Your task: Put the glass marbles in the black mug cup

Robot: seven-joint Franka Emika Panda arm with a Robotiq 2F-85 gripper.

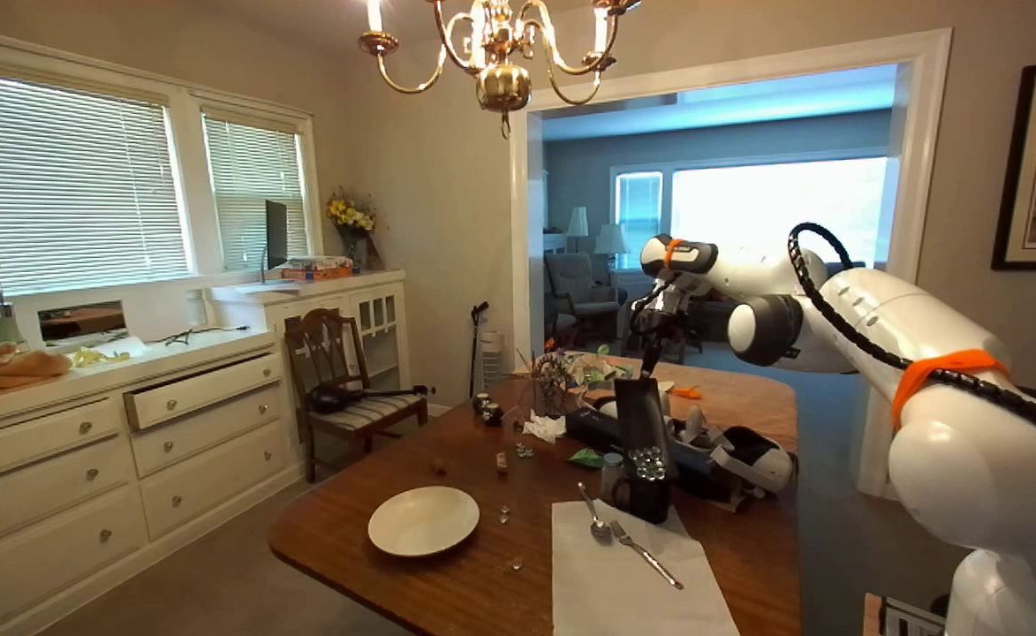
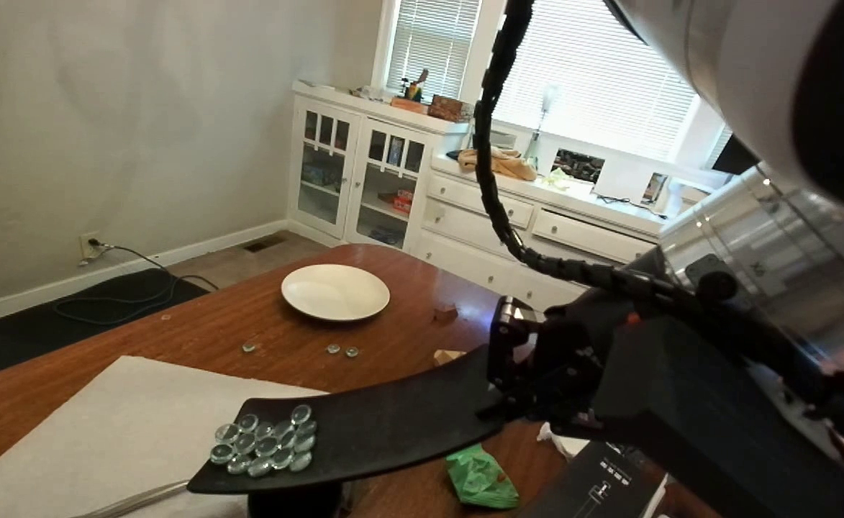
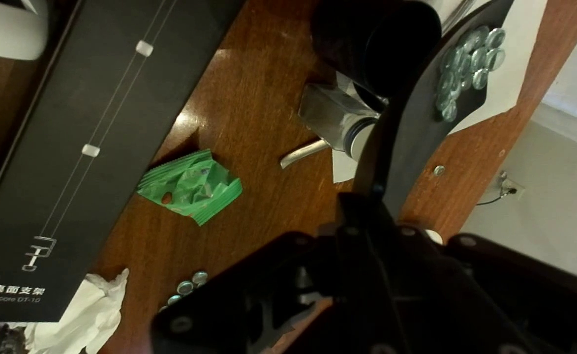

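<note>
A cluster of clear glass marbles point(image 2: 267, 440), flattish, gleaming, faintly green, bunched at the far end of a curved black strip point(image 2: 400, 419)! The gripper point(image 2: 495, 385) pinches its near end, black mug point(image 1: 648, 503) just below!

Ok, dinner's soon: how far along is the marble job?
Done: glass marbles sit on the curved black strip. In hand: the gripper holds it, loaded end near the black mug. Left: probably tipping them in, plus loose marbles on the table. The mug's inside is too dark to judge.
</note>
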